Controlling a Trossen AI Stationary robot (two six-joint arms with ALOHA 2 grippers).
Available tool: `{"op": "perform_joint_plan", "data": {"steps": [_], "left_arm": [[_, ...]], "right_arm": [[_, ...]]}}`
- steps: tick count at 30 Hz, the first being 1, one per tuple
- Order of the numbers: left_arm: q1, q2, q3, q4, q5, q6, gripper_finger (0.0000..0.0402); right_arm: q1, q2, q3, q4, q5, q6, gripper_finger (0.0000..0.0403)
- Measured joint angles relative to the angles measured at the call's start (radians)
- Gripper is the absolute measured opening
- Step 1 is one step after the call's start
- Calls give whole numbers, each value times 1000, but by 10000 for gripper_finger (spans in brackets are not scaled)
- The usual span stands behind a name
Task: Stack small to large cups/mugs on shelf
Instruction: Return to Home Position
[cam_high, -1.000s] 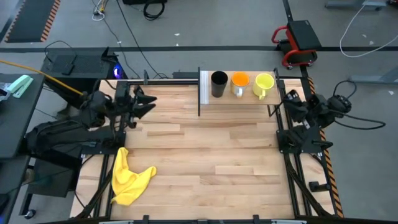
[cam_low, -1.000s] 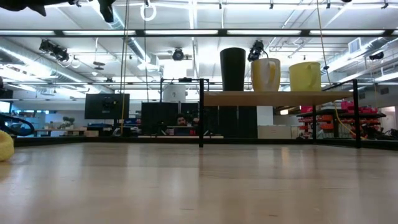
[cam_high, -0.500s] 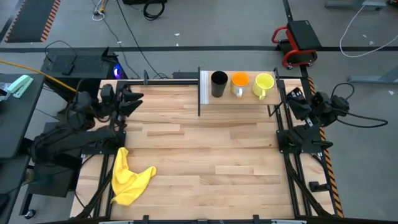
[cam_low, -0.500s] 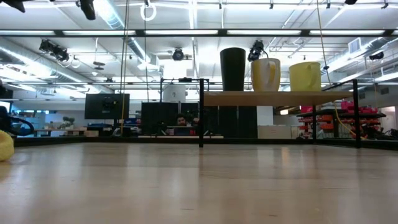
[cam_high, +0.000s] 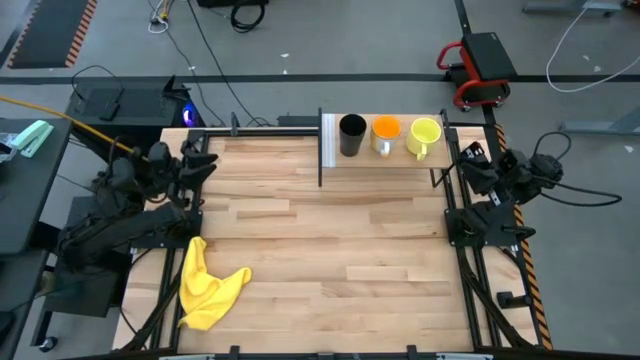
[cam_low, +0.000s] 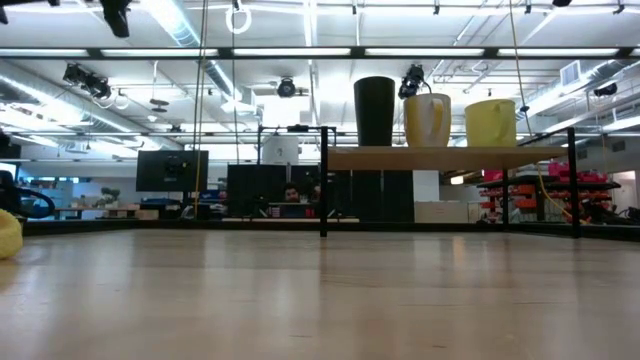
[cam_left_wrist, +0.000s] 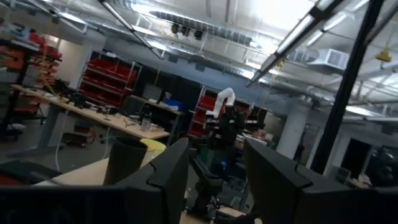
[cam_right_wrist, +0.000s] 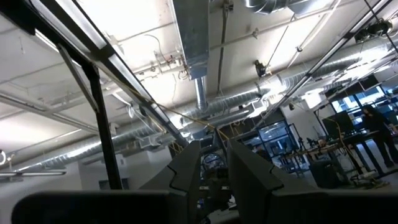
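Three cups stand upright in a row on the pale shelf board (cam_high: 395, 152), which sits at the table's far edge beside its white end panel (cam_high: 327, 140). They are the black tumbler (cam_high: 352, 135), the orange mug (cam_high: 385, 132) and the yellow-green mug (cam_high: 424, 135); the low view also shows the tumbler (cam_low: 375, 110). My left gripper (cam_high: 203, 160) hovers open over the table's far left corner, far from the shelf. My right gripper (cam_high: 468, 158) hangs open just past the shelf's right end, raised and pointing upward. Neither holds anything.
A crumpled yellow cloth (cam_high: 208, 285) lies near the table's left near corner. Dark metal posts (cam_low: 324, 180) carry the shelf above the tabletop. The wide middle of the striped-wood table (cam_high: 340, 250) is bare. Arm mounts stand along both side edges.
My left gripper has drawn back a little toward the table's left edge, staying at the same height. The cups and the cloth have not moved.
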Motion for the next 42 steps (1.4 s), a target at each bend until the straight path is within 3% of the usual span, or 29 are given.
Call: {"op": "perform_joint_plan", "data": {"steps": [12,18,29,34,38,42], "left_arm": [[-2,-195,-189,45,-31,-108,162],[-1,-191,-225,90,-40,-100,162],[-1,-191,-228,89,-39,-121,162],[-1,-191,-228,89,-36,-122,162],[-2,-191,-228,89,-36,-122,162],[-2,-191,-228,88,-36,-125,162]], "right_arm": [[0,108,0,44,2,50,87],[-4,151,0,47,143,55,87],[-32,-61,0,-63,110,9,87],[-32,-93,-4,-137,89,58,87],[-33,-97,-82,-46,92,80,87],[-33,-102,-197,150,84,66,87]]}}
